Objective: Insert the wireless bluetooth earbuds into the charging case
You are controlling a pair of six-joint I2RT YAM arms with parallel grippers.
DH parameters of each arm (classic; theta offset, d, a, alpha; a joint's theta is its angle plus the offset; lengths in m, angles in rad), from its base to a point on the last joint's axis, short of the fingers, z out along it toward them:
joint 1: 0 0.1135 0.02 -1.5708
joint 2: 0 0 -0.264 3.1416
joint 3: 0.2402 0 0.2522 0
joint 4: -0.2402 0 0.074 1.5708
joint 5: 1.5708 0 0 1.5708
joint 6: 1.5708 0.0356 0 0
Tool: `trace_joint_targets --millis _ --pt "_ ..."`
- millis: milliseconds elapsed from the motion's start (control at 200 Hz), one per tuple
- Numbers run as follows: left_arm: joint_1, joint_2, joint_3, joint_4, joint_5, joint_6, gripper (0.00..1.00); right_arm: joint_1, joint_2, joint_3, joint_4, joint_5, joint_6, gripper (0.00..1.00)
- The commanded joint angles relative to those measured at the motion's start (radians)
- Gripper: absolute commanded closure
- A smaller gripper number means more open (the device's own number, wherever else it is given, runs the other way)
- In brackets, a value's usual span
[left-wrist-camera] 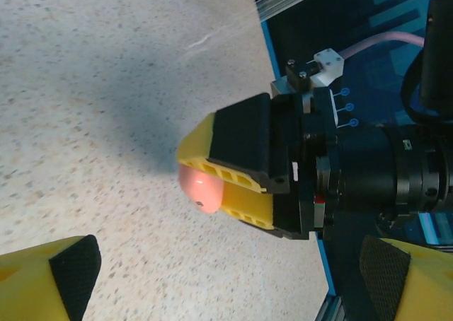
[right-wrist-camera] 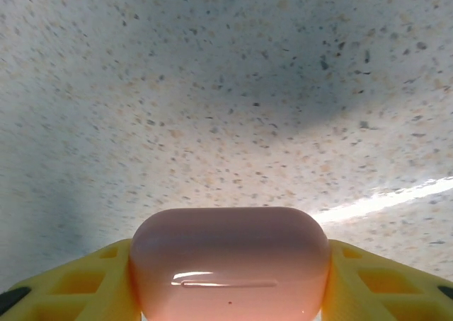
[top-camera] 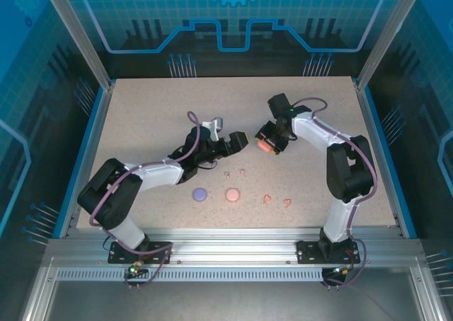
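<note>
Coral case (right-wrist-camera: 230, 257): a smooth, glossy, rounded pebble of hard plastic. It is probably light and apt to slip or twist in a loose hold, so it is best taken across its flat broad sides, clear of the lid seam.
Right pincer (top-camera: 267, 143): pinching the coral case, one yellow finger touching each end, with the case lifted off the bench (top-camera: 141, 123).
Left pincer (top-camera: 241, 141): spread wide and holding nothing, just beside the carried case and facing it.
Coral case contents: the lid looks shut, with a thin seam showing across the front, so I cannot tell what is inside.
Coral earbuds (top-camera: 267, 199): two tiny stemmed pieces lying loose on the bench near the front edge, close together and well apart from their case.
Pale pink earbuds (top-camera: 228, 172): two more lying loose, just behind the pink case (top-camera: 232, 194).
Earbud handling: very small, light, rigid and easily flicked away, so each should be nipped gently at the stem with the fingertips only.
Purple case (top-camera: 199, 194): resting on the bench beside the pink case, both seemingly closed.
Likely need: the carried case has to be opened before any bud can go in.
</note>
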Motion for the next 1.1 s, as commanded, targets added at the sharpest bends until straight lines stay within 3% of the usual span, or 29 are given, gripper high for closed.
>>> trace_joint_targets --millis 0,155,345,1091 --pt "-0.036 0.06 -0.02 0.186 -0.061 -0.02 0.05 -0.006 0.013 0.039 0.028 -0.081 0.127 0.45" --pt "-0.063 0.163 0.002 0.279 -0.098 -0.04 0.13 -0.005 -0.005 0.034 0.035 -0.099 0.173 0.45" --pt "-0.075 0.258 0.053 0.337 -0.107 -0.044 0.33 -0.006 -0.048 -0.006 0.046 -0.104 0.186 0.45" --pt "-0.095 0.42 0.218 0.357 -0.116 -0.053 0.58 -0.006 -0.081 -0.038 0.061 -0.125 0.192 0.46"
